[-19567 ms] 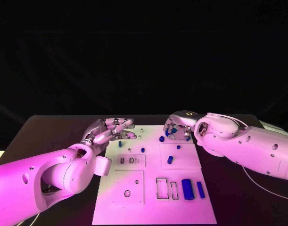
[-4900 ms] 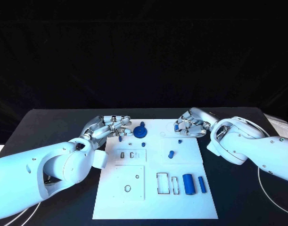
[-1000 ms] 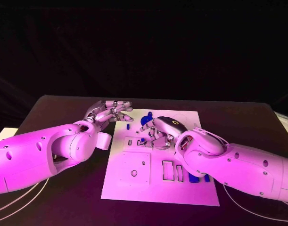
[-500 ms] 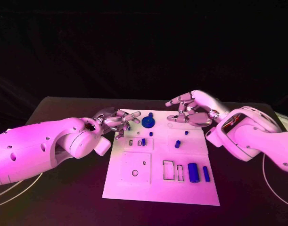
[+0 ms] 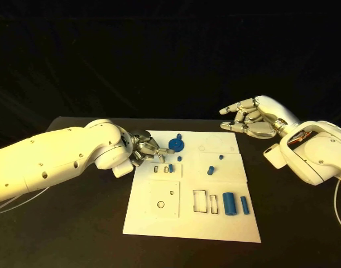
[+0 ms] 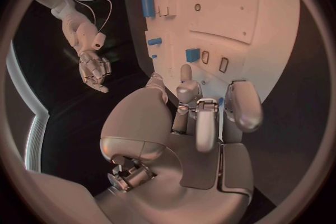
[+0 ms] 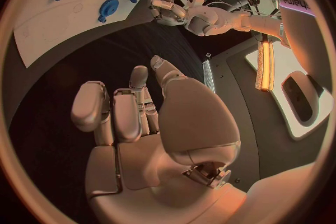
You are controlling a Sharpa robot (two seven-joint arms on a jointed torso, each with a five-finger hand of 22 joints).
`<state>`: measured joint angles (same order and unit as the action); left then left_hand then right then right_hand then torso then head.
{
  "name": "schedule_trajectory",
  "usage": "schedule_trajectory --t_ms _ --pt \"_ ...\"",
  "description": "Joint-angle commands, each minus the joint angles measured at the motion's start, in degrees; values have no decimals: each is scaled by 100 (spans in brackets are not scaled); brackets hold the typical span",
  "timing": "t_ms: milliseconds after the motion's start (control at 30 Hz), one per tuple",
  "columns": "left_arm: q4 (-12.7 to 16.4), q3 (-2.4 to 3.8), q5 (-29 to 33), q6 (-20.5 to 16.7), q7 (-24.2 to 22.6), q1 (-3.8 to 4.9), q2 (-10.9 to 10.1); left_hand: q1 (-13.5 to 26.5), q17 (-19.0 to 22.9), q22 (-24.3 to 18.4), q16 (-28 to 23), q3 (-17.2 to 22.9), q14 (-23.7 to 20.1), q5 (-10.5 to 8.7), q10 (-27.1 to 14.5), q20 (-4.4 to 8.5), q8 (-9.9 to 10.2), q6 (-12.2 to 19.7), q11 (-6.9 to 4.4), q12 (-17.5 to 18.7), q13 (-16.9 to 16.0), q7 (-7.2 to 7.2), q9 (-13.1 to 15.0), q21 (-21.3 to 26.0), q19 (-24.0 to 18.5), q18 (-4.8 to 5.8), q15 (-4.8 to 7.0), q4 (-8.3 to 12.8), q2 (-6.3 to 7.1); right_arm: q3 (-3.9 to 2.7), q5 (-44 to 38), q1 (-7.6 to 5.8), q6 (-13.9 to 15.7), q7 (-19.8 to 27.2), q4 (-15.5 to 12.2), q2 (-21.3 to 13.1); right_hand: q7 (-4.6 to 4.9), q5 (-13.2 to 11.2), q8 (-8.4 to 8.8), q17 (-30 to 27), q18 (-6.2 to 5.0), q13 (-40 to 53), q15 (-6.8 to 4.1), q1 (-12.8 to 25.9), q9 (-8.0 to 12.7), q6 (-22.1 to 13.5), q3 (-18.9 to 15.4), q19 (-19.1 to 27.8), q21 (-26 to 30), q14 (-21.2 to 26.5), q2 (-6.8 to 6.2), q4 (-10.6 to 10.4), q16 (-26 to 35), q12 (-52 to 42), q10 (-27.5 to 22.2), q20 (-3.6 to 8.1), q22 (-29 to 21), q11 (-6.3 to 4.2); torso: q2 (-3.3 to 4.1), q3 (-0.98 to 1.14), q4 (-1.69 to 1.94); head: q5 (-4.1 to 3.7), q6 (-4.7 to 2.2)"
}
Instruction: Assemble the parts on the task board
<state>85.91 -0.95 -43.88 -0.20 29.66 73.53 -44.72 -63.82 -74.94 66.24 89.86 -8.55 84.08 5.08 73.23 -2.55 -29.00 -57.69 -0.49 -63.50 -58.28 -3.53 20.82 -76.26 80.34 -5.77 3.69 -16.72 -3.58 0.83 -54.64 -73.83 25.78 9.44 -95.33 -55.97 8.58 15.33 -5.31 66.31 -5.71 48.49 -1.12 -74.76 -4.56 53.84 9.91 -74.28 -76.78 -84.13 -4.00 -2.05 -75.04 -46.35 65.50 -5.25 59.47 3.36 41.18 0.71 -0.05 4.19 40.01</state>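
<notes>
— What does the task board (image 5: 188, 223) look like?

— A flat, matte white rectangular plate with its long axis running away from the robot, lying in the middle of the black worktop (image 5: 73, 223). Its surface carries shallow outlined recesses: rectangular slots near the middle and an oval and a small round hole in a square panel on the left.

— And the parts?

— Smooth blue pieces. A thick cylinder (image 5: 229, 203) and a thinner rod (image 5: 243, 205) lie side by side on the near right part of the board, both with their long axes along the board's length. A round disc (image 5: 175, 145) with a small knob sits at the far left area, and a short peg (image 5: 210, 170) lies near the centre. A tiny stud (image 5: 221, 156) sits beyond it.

— Where is the left hand (image 5: 146, 148)?

— At the board's far left edge, silver and metallic, fingers curled in close beside the disc. Whether it holds anything I cannot tell; in the left wrist view its fingers (image 6: 203, 123) bend over the board near a small blue block (image 6: 192, 55).

— The right hand (image 5: 255, 120)?

— Raised beyond the board's far right corner, well apart from the parts, fingers loosely spread and holding nothing.
</notes>
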Motion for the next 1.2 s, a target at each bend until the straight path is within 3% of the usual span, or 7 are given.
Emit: schedule_trajectory --t_ms 33,200,567,1200 --pt "-154 1 -656 574 605 35 157 -5 -1506 159 14 -154 592 -28 55 38 -303 165 -27 -78 -92 37 336 -99 34 134 57 -11 -106 4 112 -4 -6 -34 50 11 -1 39 -26 -11 -38 -11 -5 -58 6 24 34 16 21 -134 28 13 25 30 7 28 -13 -9 -10 29 -4 5 16" --pt "-360 2 -743 838 689 67 406 53 -1506 307 14 -356 592 -171 88 46 -524 293 -43 -138 -162 46 619 -184 78 158 63 3 -66 11 96 -4 -49 -84 120 39 0 48 -27 -24 -41 -20 -5 -63 7 25 39 23 28 -131 31 16 34 37 3 28 -28 -8 1 12 -6 0 31" --pt "-716 0 -1329 1240 777 108 806 52 -1506 376 14 -453 592 -197 79 51 -621 370 -45 -135 -160 52 765 -222 96 168 65 3 -41 24 176 -2 -159 -222 159 104 0 51 -28 -43 -45 -45 -5 -63 8 25 41 34 38 -128 33 16 47 63 -11 29 -49 -8 7 10 -4 45 88" --pt "-957 -2 -1368 1556 820 111 1044 16 -1506 552 14 -493 592 -198 150 58 -712 405 -60 -240 -274 68 901 -325 168 200 75 12 -103 26 220 -1 -294 -257 197 178 3 50 -30 -64 -50 -64 -4 -54 9 25 43 48 50 -123 39 8 63 82 -23 29 -76 -5 11 6 -11 51 144"
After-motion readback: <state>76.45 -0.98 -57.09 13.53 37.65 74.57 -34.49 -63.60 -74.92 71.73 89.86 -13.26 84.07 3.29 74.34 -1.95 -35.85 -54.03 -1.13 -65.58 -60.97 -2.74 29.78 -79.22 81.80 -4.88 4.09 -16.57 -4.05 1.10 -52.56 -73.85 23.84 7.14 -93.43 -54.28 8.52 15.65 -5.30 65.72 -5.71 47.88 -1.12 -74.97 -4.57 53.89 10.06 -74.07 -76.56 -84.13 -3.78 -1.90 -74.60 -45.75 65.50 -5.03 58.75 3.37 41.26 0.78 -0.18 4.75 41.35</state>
